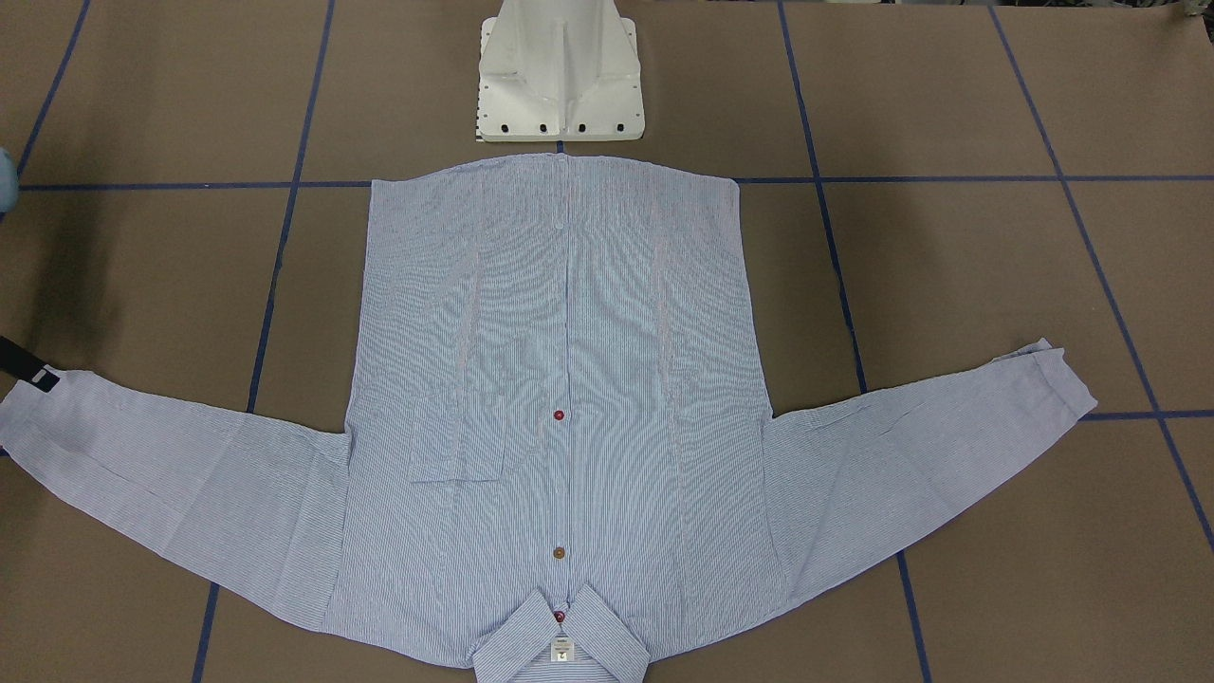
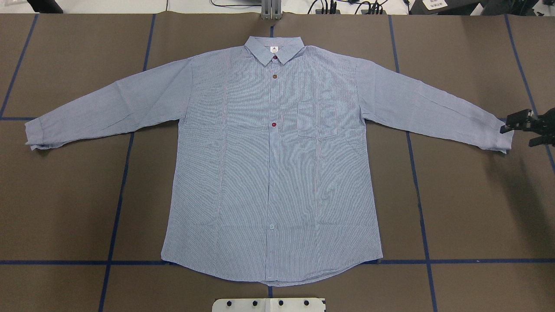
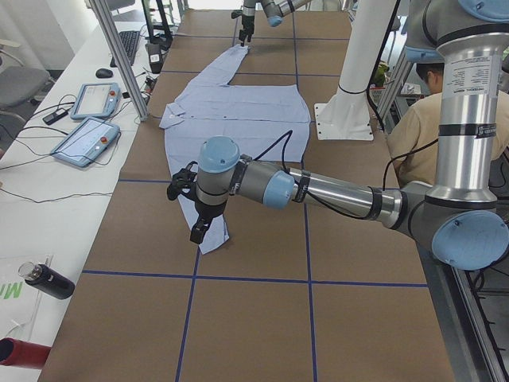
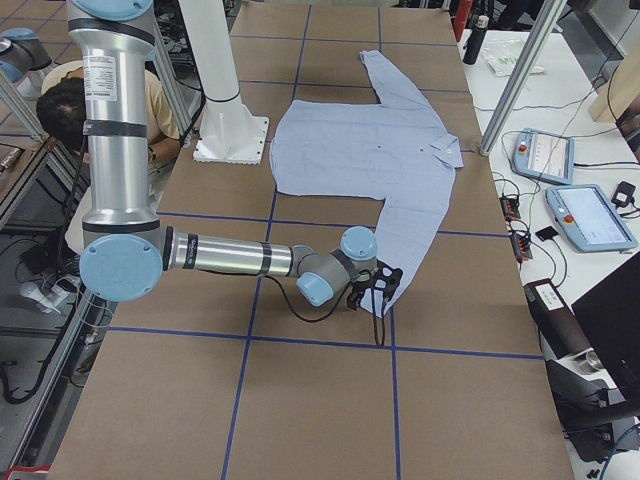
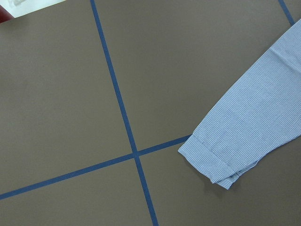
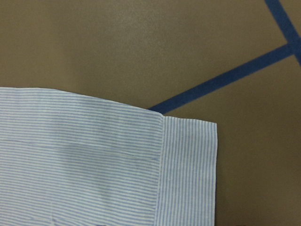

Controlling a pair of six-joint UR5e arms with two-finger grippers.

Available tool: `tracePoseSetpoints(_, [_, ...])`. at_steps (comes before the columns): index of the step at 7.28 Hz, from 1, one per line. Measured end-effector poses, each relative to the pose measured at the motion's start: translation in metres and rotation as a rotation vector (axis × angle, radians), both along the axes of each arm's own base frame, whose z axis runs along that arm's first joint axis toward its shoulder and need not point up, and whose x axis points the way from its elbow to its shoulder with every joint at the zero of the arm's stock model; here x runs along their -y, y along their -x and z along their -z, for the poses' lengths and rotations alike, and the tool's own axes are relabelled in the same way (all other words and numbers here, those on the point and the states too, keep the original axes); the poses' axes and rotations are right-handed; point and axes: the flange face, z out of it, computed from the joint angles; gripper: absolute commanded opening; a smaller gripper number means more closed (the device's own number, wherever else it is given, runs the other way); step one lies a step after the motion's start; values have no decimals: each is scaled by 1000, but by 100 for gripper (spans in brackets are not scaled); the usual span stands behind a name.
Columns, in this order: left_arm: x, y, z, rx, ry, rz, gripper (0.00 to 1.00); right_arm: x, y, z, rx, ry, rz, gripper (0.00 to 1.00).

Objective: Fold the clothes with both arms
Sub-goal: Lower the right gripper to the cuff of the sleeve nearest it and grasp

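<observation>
The light blue striped shirt [image 2: 269, 173] lies flat and face up on the brown table, sleeves spread, collar [image 2: 274, 48] at the far side from the robot. My right gripper [image 2: 518, 134] is at the right sleeve's cuff [image 2: 498, 136], open, with one finger [image 1: 27, 365] touching the cuff's edge. The right wrist view holds only that cuff [image 6: 188, 165] on the table. My left gripper [image 3: 184, 211] hangs above the left sleeve's cuff [image 3: 211, 239]; it is open. That cuff [image 5: 211, 160] lies flat in the left wrist view.
The white pedestal base [image 1: 560, 76] stands just behind the shirt's hem. Blue tape lines [image 2: 121, 182] grid the table. A side table holds control tablets [image 3: 83, 143] and a dark bottle [image 3: 48, 280]. A person [image 4: 60, 110] sits behind the robot.
</observation>
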Motion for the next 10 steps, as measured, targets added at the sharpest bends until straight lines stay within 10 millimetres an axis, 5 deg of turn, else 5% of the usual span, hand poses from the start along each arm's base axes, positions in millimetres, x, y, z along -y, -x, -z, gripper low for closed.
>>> tracePoseSetpoints(6, [0, -1, 2, -10, -2, -4, 100, -7, 2, -13, -7, 49, -26, 68])
tracePoseSetpoints(7, [0, -1, 2, -11, -1, -4, 100, -7, 2, -14, -7, 51, -28, 57])
tracePoseSetpoints(9, [0, -1, 2, -11, -1, -4, 100, -8, 0, -14, -7, 52, -31, 7])
tracePoseSetpoints(10, [0, -1, 3, -12, -3, -4, 100, -8, 0, -14, -7, 52, -31, 0])
